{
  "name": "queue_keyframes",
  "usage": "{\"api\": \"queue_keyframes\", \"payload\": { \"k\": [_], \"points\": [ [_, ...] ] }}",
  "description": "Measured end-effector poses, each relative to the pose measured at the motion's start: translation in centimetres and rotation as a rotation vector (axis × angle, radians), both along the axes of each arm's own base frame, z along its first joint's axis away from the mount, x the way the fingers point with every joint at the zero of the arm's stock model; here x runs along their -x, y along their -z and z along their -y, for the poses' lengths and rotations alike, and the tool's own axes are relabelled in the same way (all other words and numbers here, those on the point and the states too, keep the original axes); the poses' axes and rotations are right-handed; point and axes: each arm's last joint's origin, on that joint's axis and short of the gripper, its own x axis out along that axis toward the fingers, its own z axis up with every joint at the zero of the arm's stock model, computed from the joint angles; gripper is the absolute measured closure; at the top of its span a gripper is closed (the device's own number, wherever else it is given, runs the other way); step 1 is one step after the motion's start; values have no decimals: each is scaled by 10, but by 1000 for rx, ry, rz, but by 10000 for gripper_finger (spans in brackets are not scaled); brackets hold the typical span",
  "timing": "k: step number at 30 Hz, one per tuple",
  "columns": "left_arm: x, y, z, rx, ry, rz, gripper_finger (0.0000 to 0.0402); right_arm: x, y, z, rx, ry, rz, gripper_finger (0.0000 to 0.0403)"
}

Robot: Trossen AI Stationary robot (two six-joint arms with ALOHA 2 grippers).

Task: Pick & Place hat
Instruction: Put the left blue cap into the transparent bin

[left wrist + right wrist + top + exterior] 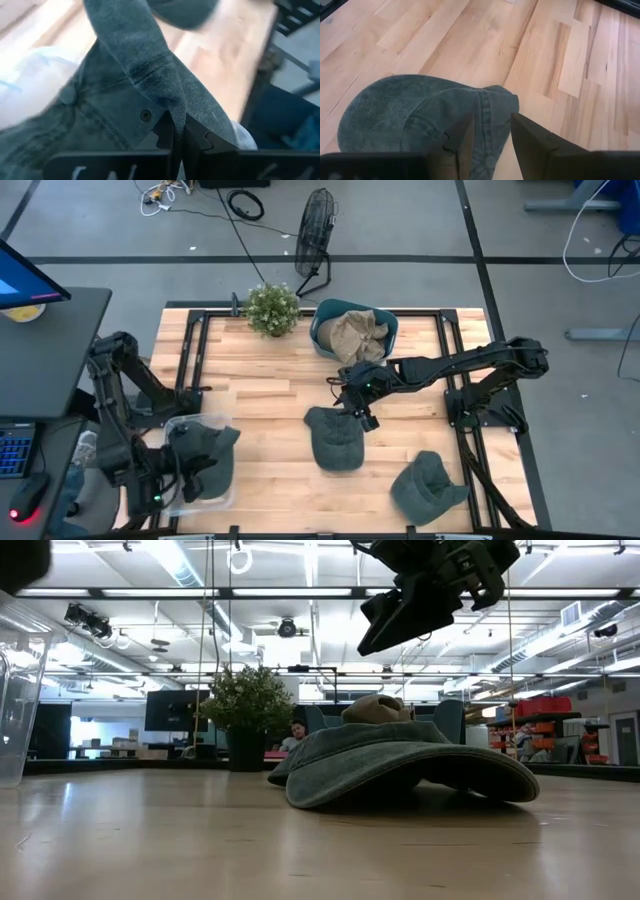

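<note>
Three dark green denim hats show. One hat [335,442] lies brim-down mid-table, seen large in the low view [400,765]. My right gripper [361,416] hovers open just above its far-right edge [490,136], touching nothing; it is at the top of the low view [415,605]. A second hat [428,485] rests near the table's near-right corner. My left gripper [186,478] is shut on the third hat [212,446] over a clear plastic bin [180,502] at the near-left corner. My left gripper pinches a raised fold of the hat's crown cloth [176,111] between its two shut fingers [162,132], close to an eyelet [145,115]. The brim stretches away beyond the fold. The hat sits draped across the clear bin; how much of it is lifted I cannot tell.
A teal bin [322,338] holding tan hats stands at the far edge, with a potted plant [272,308] to its left. Black frame rails run along the table's left and right sides. Bare wood lies between the middle hat and the clear bin.
</note>
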Motion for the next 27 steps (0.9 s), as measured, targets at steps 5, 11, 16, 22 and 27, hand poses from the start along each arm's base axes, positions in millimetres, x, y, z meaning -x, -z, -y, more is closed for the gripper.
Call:
{"api": "queue_keyframes", "payload": {
  "k": [5,11,16,22,27],
  "points": [
    [12,-8,5,39,42,-2,392,-1,-1,0,2,-2,19,270],
    [14,-1,6,29,-40,-23,388,-2,-2,0,2,-3,26,270],
    [10,12,11,-19,-128,-86,386,-2,-2,0,4,-5,26,270],
    [2,29,24,-17,-201,-158,382,-2,-2,0,5,-5,27,270],
    [-4,34,27,16,-252,-199,354,-2,-2,0,17,-18,31,270]
  ]
}}
